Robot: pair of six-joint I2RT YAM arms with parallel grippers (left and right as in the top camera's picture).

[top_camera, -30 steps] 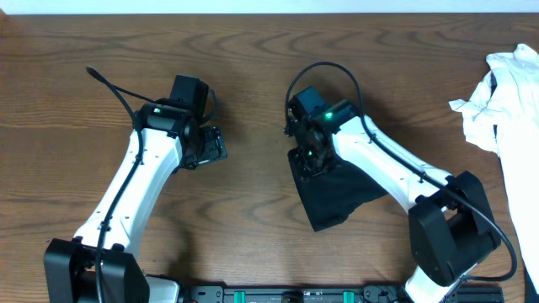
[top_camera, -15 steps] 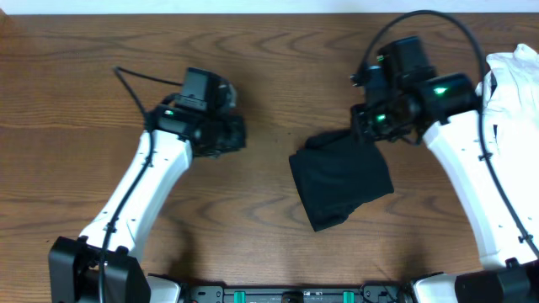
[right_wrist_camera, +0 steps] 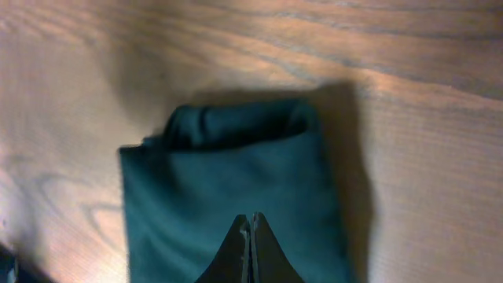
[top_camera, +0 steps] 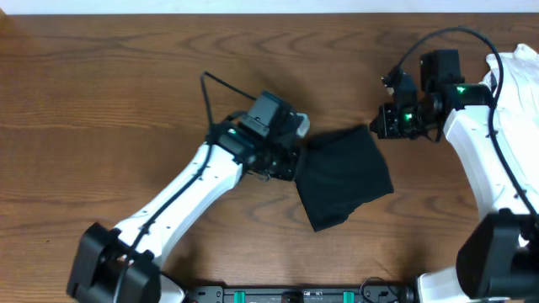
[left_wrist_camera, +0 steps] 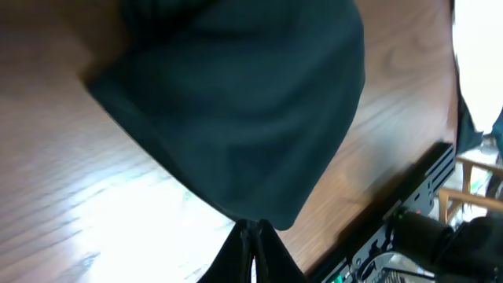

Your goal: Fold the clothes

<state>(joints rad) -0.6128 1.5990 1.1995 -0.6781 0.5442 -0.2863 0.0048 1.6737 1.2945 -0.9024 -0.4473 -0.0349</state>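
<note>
The clothes, a black T-shirt (top_camera: 345,178) folded into a compact slanted rectangle, lie on the wooden table near the middle. My left gripper (top_camera: 296,160) is at the bundle's left edge, jaws shut with nothing between them; in the left wrist view the tips (left_wrist_camera: 253,229) meet right at the dark fabric's (left_wrist_camera: 236,102) rim. My right gripper (top_camera: 381,128) hovers just off the bundle's upper right corner, shut and empty. In the right wrist view its closed tips (right_wrist_camera: 250,218) show against the shirt (right_wrist_camera: 228,173), whose far edge is a rolled fold.
A crumpled white garment (top_camera: 512,84) lies at the table's right edge, behind my right arm. A black equipment rail (top_camera: 320,295) runs along the front edge. Bare wood surrounds the bundle at the left and back.
My left arm swung right to the shirt's left edge and its jaws closed. My right gripper left the shirt, moved up and to the right, and shut.
</note>
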